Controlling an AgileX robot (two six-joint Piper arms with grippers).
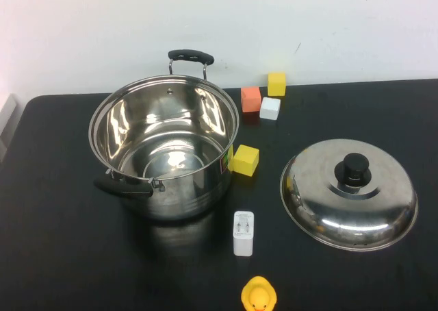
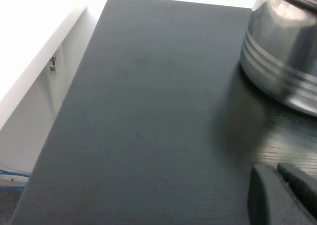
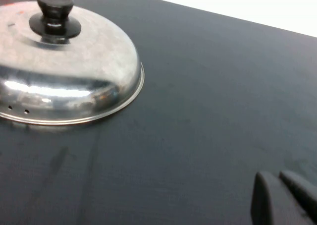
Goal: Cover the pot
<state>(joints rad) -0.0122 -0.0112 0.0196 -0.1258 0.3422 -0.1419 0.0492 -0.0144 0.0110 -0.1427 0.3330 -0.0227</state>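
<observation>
The large shiny steel pot stands open on the black table, left of centre, with two black loop handles and a small sticker on its side. Its lower wall shows in the left wrist view. The domed steel lid with a black knob lies on the table to the right, apart from the pot; it also shows in the right wrist view. My left gripper is shut and empty, well above the table near the pot. My right gripper is shut and empty, near the lid. Neither arm shows in the high view.
A yellow block touches the pot's right side. Orange, white and yellow blocks sit behind. A white charger and a yellow rubber duck lie in front. The table's left edge is near.
</observation>
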